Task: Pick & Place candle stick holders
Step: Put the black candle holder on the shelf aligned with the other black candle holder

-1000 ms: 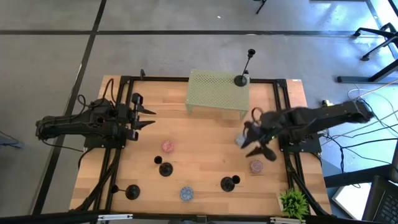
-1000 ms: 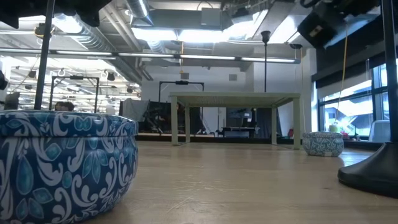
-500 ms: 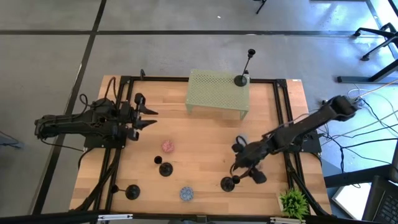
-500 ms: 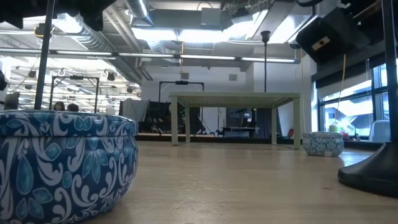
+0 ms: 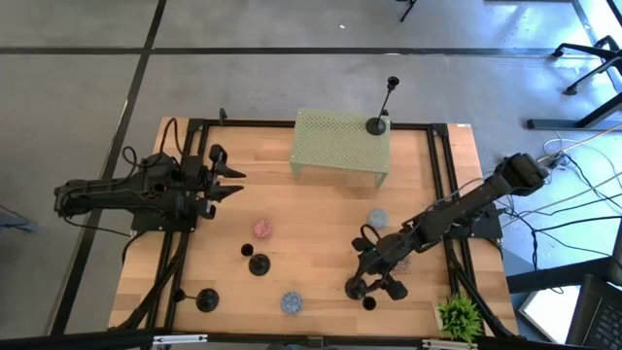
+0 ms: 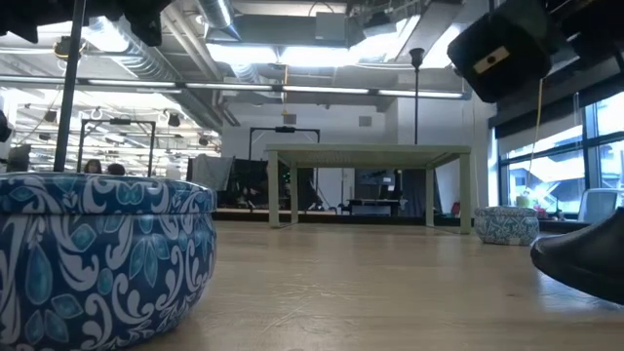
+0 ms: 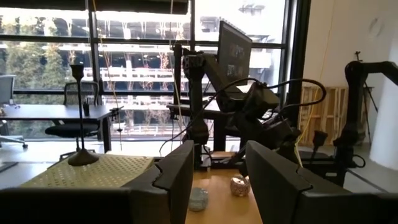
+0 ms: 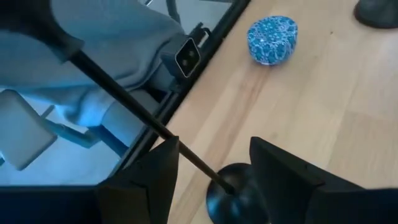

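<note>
Now the right gripper (image 5: pixel 374 284) is low near the front of the desk (image 5: pixel 321 204), fingers (image 8: pixel 283 171) open w/ a candle stick holder (image 8: pixel 233 193) between them, not squeezed. Its base looks tipped in the low view. One holder (image 5: pixel 379 122) stands on the green mesh stand (image 5: pixel 340 146). Two more (image 5: pixel 258 262) (image 5: pixel 206 299) sit at the front left. Left gripper (image 5: pixel 231 182) waits at the left, fingers open, holding nothing.
</note>
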